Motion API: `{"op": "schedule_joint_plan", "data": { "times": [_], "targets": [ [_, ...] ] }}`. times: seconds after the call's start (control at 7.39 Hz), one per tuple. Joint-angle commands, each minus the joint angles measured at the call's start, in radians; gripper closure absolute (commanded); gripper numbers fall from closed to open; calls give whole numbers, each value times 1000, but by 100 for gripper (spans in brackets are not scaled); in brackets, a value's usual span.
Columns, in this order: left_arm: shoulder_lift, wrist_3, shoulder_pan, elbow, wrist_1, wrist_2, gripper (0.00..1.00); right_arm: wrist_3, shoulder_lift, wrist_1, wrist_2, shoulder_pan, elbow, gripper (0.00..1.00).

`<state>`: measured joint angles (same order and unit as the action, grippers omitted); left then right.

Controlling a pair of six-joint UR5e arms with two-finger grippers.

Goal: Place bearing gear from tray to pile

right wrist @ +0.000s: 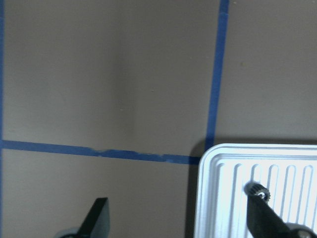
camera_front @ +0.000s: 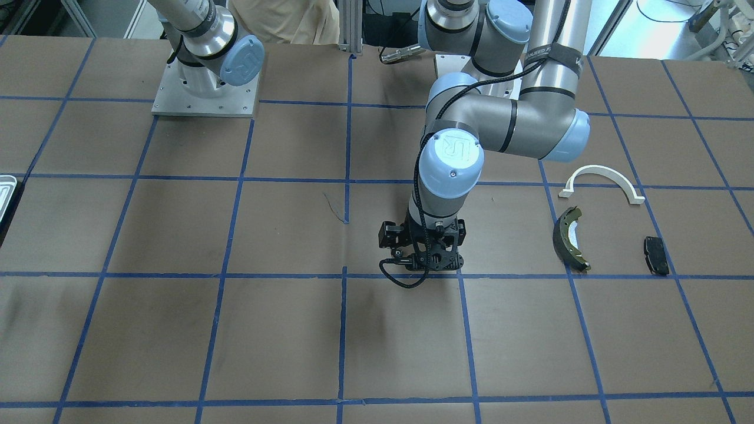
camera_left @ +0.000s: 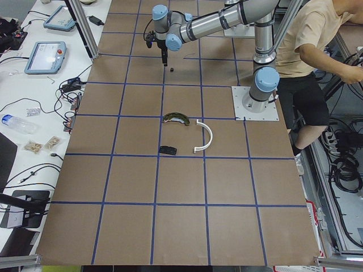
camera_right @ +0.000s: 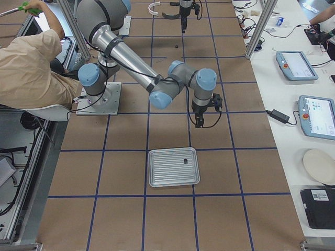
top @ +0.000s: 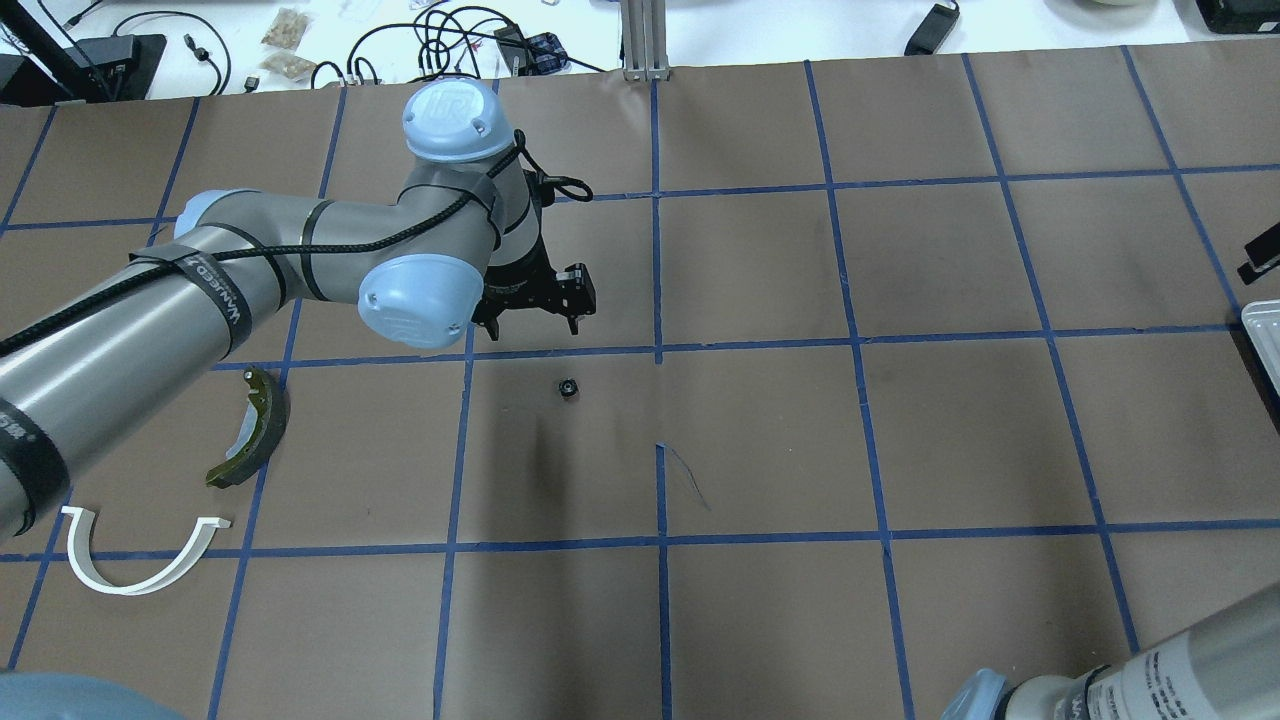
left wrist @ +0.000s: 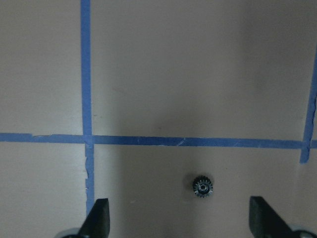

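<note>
A small black bearing gear [left wrist: 202, 187] lies on the brown table [top: 760, 440], just ahead of and between the fingers of my left gripper [left wrist: 181, 220]. That gripper is open, empty and above the gear [top: 568, 388]. A second gear [right wrist: 257, 191] lies in the silvery tray [right wrist: 233, 168], partly behind one finger of my right gripper [right wrist: 181, 220], which is open, empty and hovering beside the tray's corner [camera_right: 174, 166]. The pile is a white arch [camera_front: 601, 176], an olive brake shoe [camera_front: 570, 238] and a black pad [camera_front: 655, 254], on my left side.
Blue tape lines grid the table. The tray's edge [top: 1262, 335] shows at the far right of the overhead view. A person in a beige shirt [camera_right: 31, 68] sits behind the robot bases. Tablets and cables lie on the white bench [camera_right: 303, 78].
</note>
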<state>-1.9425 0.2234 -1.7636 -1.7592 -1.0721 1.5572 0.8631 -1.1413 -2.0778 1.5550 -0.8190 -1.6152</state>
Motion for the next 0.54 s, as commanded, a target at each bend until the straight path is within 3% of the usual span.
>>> {"op": "schedule_joint_plan", "data": {
  "times": [0.0,0.41],
  "targets": [
    [-44,5,-25,-17,17,-5,17,133,102,-123,-3,95,0,11],
    [-62,-3,-28,-88,73,-6,21,163,167,-174,-1,129,8,22]
  ]
}}
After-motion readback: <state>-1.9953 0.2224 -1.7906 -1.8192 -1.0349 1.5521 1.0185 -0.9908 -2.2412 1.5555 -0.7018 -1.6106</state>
